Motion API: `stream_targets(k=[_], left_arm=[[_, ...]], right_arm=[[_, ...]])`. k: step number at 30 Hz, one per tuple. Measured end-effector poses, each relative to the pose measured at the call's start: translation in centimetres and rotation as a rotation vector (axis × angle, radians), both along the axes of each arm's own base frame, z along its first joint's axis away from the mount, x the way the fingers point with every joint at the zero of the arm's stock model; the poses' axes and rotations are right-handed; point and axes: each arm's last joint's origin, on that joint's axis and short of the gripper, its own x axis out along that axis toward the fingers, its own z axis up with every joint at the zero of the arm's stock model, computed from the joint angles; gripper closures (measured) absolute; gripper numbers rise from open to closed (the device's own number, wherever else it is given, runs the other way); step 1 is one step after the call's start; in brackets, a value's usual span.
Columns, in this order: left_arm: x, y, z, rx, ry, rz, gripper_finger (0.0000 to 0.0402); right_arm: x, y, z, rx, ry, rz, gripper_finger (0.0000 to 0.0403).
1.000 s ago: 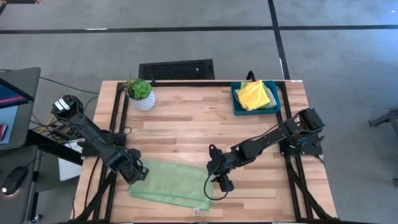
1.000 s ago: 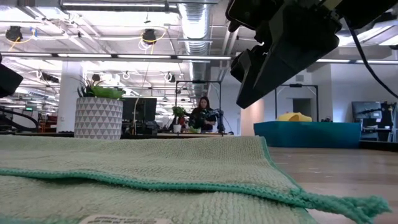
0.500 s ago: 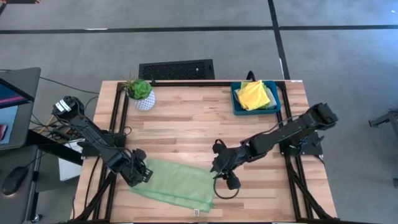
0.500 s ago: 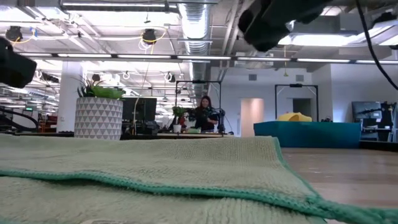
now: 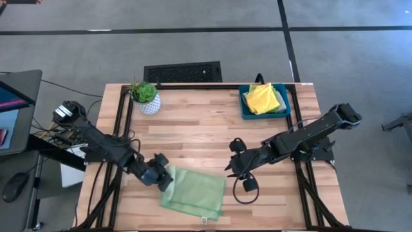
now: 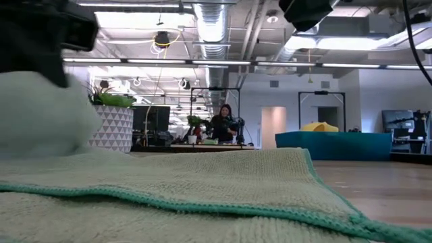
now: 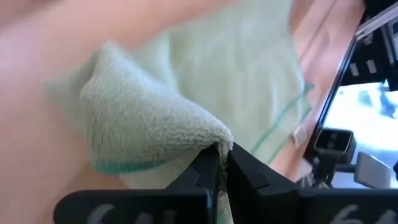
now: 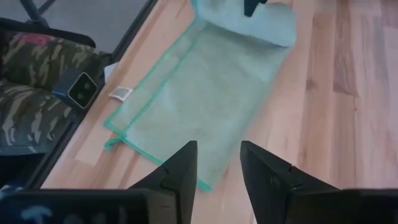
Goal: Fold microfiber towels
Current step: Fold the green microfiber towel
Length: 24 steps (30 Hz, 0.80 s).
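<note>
Left tool (image 5: pixel 165 180), about 7 o'clock from counter centre, is pinching the left edge of the large pale green microfiber towel (image 5: pixel 196 193); its fingers (image 7: pixel 208 171) are pressed together on a bunched fold of the cloth, lifted and carried over the flat part. The towel lies near the 6 o'clock edge of the light wooden slatted counter (image 5: pixel 193 132), its white tag at that edge.

Small green plant in a white patterned pot (image 5: pixel 146 96) sits at 11 o'clock.

Right tool (image 5: pixel 235 169), at about 5 o'clock, hangs above the counter just right of the towel, fingers (image 8: pixel 180 168) spread, holding nothing.

Rigid teal rectangular tray (image 5: pixel 244 103) at 1 o'clock holds a folded yellow microfiber towel (image 5: pixel 262 98).
</note>
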Motion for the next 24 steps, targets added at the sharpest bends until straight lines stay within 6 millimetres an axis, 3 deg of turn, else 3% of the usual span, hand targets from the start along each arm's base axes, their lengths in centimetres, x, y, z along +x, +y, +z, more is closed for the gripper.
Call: stream_targets(k=[8, 18, 24], left_arm=[[4.5, 1.2, -0.2, 0.116, 0.023, -0.075, 0.04], [13.7, -0.1, 0.7, 0.202, -0.03, -0.336, 0.0401], [17.8, -0.3, 1.1, 0.242, -0.034, -0.459, 0.0401]], right_arm=[[-0.2, -0.1, -0.7, -0.032, 0.059, 0.004, 0.0258], [-0.8, -0.4, -0.6, -0.05, 0.1, 0.004, 0.0258], [-1.4, -0.6, -0.4, -0.058, 0.12, 0.005, 0.0258]])
